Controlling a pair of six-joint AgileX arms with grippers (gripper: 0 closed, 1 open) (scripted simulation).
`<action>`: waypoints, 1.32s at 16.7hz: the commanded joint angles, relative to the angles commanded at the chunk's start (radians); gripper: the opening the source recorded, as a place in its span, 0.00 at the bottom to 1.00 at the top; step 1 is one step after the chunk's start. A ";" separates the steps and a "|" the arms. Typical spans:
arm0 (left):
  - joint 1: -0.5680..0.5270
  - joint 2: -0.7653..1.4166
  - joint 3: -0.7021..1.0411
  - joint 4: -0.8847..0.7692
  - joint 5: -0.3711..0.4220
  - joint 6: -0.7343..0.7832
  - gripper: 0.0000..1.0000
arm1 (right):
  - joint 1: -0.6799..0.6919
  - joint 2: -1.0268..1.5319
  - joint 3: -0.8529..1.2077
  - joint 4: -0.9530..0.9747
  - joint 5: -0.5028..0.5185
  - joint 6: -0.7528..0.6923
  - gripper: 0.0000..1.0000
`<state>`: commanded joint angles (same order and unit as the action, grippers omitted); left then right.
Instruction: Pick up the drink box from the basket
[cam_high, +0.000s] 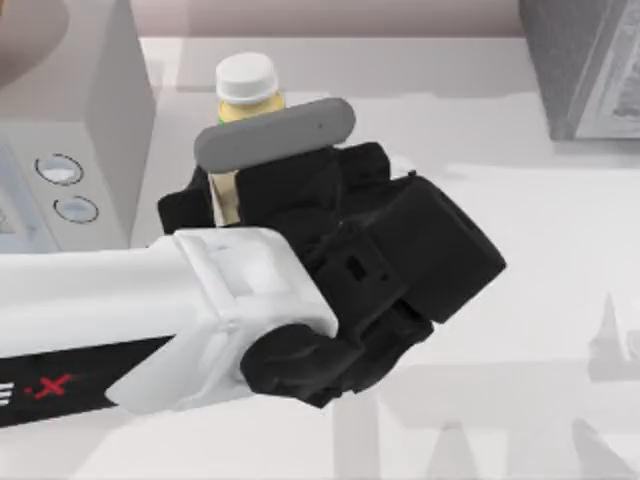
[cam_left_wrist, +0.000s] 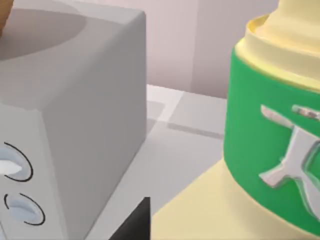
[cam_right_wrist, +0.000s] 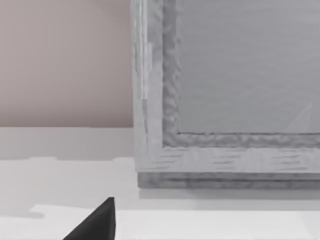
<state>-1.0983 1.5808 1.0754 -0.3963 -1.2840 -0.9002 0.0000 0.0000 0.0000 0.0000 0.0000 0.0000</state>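
Drink box half behind left pincer

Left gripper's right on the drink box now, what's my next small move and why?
Probably raise it gently, straight up. In the top view the left gripper sits around the drink box, white cap poking beyond the grey finger; the left wrist view shows its green label very close. Grip cannot be confirmed.
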 joint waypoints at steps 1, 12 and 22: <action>-0.037 0.062 0.028 -0.026 -0.055 -0.057 0.00 | 0.000 0.000 0.000 0.000 0.000 0.000 1.00; -0.146 0.237 0.098 -0.121 -0.235 -0.258 0.00 | 0.000 0.000 0.000 0.000 0.000 0.000 1.00; -0.114 0.296 -0.009 0.348 -0.211 0.060 0.00 | 0.000 0.000 0.000 0.000 0.000 0.000 1.00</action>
<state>-1.2122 1.8769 1.0667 -0.0479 -1.4948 -0.8401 0.0000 0.0000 0.0000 0.0000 0.0000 0.0000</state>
